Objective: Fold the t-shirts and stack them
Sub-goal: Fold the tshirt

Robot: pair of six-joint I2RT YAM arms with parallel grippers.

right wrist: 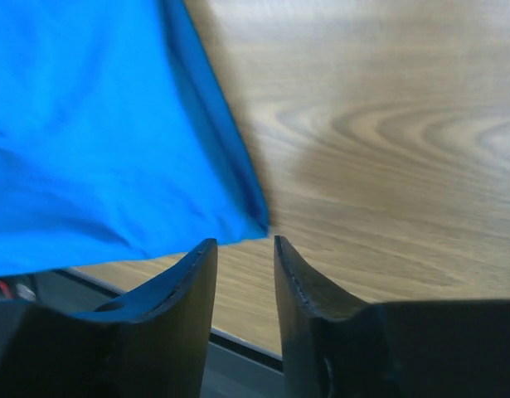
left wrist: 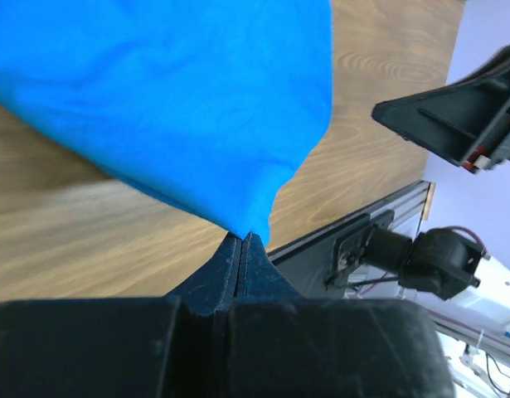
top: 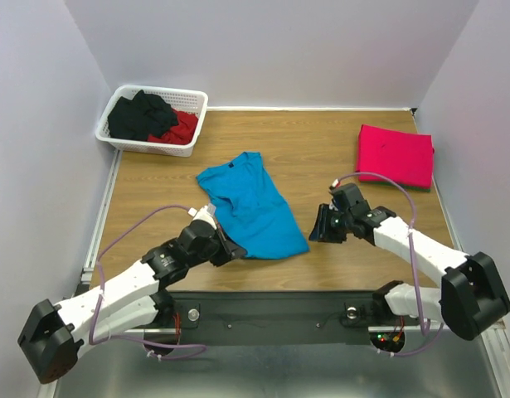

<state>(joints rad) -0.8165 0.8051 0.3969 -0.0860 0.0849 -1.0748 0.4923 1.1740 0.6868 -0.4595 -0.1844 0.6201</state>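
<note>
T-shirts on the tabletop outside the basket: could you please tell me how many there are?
2. The turquoise t-shirt lies mid-table, a corner pinched in the left gripper; the folded pinkish-red t-shirt sits far right. The basket holds black and red cloth, possibly more shirts.

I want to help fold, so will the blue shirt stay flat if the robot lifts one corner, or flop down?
Probably flop: the blue shirt lies wrinkled and uneven, so it looks soft. It is likely light, since the left hand grips it by just a pinched corner. Pushed, it would probably bunch up rather than slide whole.
</note>
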